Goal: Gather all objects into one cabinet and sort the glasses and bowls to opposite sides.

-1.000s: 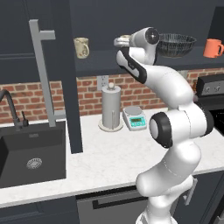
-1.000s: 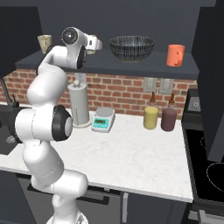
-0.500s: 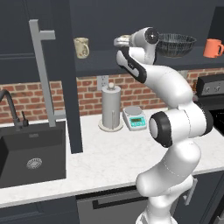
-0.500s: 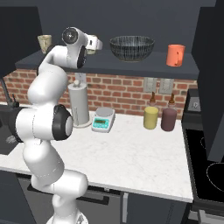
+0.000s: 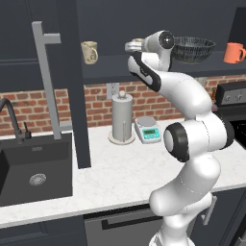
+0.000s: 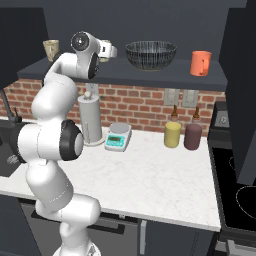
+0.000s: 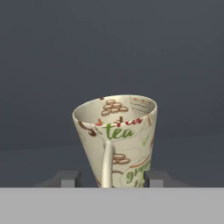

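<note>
**Patterned mug between the jaws on the cabinet shelf**

While I watch the hand view, the beige patterned mug (image 7: pixel 117 140) stands upright on the dark shelf (image 6: pixel 150 77), its handle facing the camera. The gripper (image 7: pixel 112 178) has one dark fingertip (image 7: pixel 66 178) on each side of the mug's base; I cannot tell whether they press on it or stand just clear. In the right base view, the hand sits at shelf height. On that shelf stand the small beige mug (image 6: pixel 51 49) at the left, then the ribbed black bowl (image 6: pixel 150 54), then the orange mug (image 6: pixel 200 63) at the right. Below, the counter (image 6: pixel 150 175) carries a paper-towel cylinder (image 6: pixel 91 118) and a scale (image 6: pixel 118 137).
</note>
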